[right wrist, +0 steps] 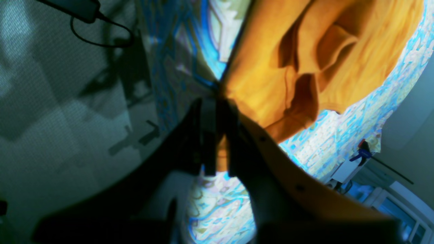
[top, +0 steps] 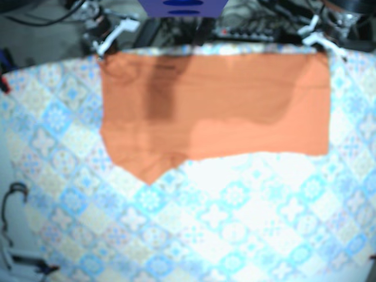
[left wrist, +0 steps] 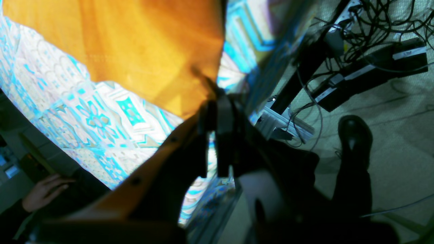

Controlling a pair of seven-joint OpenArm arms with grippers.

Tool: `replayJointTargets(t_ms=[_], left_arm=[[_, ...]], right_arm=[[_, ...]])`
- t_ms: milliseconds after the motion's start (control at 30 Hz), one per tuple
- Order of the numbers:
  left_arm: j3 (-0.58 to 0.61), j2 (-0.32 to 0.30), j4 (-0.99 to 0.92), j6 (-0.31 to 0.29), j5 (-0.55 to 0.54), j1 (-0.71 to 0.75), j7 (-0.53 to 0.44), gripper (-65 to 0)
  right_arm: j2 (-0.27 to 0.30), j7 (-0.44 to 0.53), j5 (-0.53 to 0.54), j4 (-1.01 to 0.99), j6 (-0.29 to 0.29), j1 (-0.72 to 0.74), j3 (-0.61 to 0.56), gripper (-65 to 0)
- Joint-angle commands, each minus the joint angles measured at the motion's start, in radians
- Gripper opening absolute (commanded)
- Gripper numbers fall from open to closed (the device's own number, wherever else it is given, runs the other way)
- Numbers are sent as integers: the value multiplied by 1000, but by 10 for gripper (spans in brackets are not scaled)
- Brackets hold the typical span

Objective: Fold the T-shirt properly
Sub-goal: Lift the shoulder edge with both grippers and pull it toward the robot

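Observation:
The orange T-shirt [top: 217, 106] lies spread along the far edge of the table, with one folded layer showing and a pointed flap at its near left. My left gripper [top: 320, 41] sits at the shirt's far right corner. In the left wrist view the left gripper [left wrist: 217, 98] is shut on the edge of the orange shirt [left wrist: 135, 51]. My right gripper [top: 108, 42] sits at the far left corner. In the right wrist view the right gripper [right wrist: 217, 100] is pinched on the hem of the rumpled shirt [right wrist: 305, 61].
A blue-patterned tablecloth [top: 223, 217] covers the table. Beyond the far edge lie cables and black boxes [left wrist: 373, 67] on the floor, a person's shoe [left wrist: 354, 135] and a hand [left wrist: 44, 193]. A blue clamp [right wrist: 361, 154] holds the cloth. A cable [top: 12, 200] lies at the left.

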Motion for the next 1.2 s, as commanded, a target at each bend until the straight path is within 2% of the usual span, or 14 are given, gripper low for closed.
replayJointTargets(t_ms=[0, 633, 900, 1167], left_arm=[[-5, -14, 5, -3, 0, 16, -3, -650], [-5, -16, 5, -3, -7, 31, -3, -650], [-6, -16, 5, -3, -7, 30, -3, -563], [-6, -16, 5, -3, -7, 28, -3, -520]], right_arm=[[9, -2, -2, 8, -9, -5, 2, -609], [9, -2, -8, 5, -9, -2, 2, -605], [9, -2, -8, 5, -9, -2, 2, -604], [9, -2, -8, 5, -9, -2, -1, -493]])
